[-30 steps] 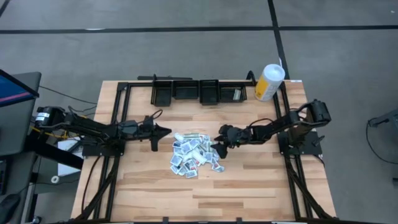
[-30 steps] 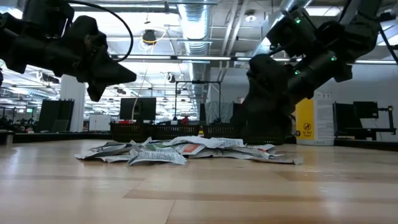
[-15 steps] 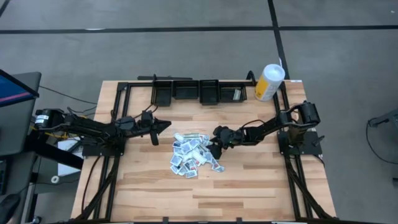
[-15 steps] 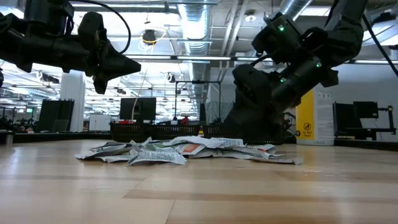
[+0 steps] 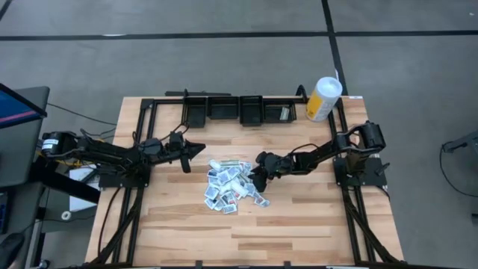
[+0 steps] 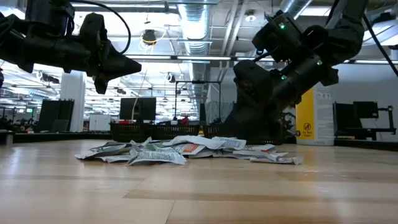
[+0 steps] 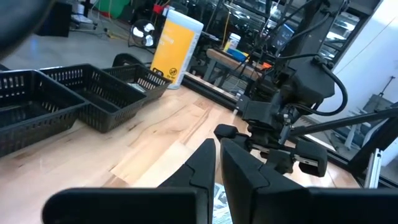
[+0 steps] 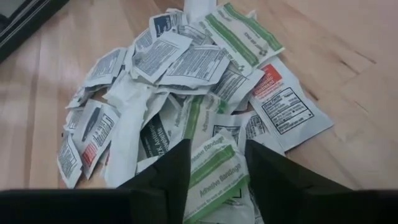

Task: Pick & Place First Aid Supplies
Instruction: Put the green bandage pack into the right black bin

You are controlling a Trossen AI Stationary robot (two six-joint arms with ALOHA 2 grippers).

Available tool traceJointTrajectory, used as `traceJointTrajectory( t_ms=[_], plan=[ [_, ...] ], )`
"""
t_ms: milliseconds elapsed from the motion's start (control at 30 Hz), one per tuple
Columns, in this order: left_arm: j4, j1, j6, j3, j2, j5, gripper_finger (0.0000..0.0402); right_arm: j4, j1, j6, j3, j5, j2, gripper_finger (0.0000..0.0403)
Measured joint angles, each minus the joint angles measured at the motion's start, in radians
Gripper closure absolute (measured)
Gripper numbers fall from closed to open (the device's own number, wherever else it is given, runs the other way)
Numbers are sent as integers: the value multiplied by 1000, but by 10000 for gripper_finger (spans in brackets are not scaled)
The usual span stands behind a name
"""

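The right gripper [image 8: 214, 177] is lowered onto the right edge of the packets [image 5: 231, 185] heaped mid-desk [image 5: 299, 217]. A green-striped packet [image 8: 214, 171] is straddled by its parted jaws, not visibly clamped. The left gripper [image 5: 196, 152], jaws clenched and empty, is held above the desk, beside the heap.

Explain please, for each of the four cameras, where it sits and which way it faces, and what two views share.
High: above the table, facing straight down; shows both arms, the packets, the baskets.
Low: at tabletop height, facing level across; both arms enter from above.
Left wrist: on the left arm, facing past the left gripper toward the baskets and canister; the right arm shows beyond.
Right wrist: on the right arm, facing down at the packets; right gripper straddles a green-striped packet.
Shared: high and left wrist both show the canister.
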Motion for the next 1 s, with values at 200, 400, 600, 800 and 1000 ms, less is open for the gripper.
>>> traceJointTrajectory(
  t_ms=[200, 400, 600, 800, 1000],
  plan=[
    [1, 0, 0, 0, 0, 0, 376, -23, 0, -3, 0, -11, 0, 296],
    [2, 0, 0, 0, 0, 0, 376, -62, 0, -7, -1, -11, 0, 327],
    [5, -1, 0, 0, 0, 0, 376, -66, 0, -27, -1, -10, 0, 371],
    [5, -1, 0, 0, 0, -1, 376, -66, 0, -37, -1, -10, 0, 395],
    [5, -1, 0, 0, 0, -1, 376, -73, -2, -48, -1, -10, -8, 401]
  ],
)
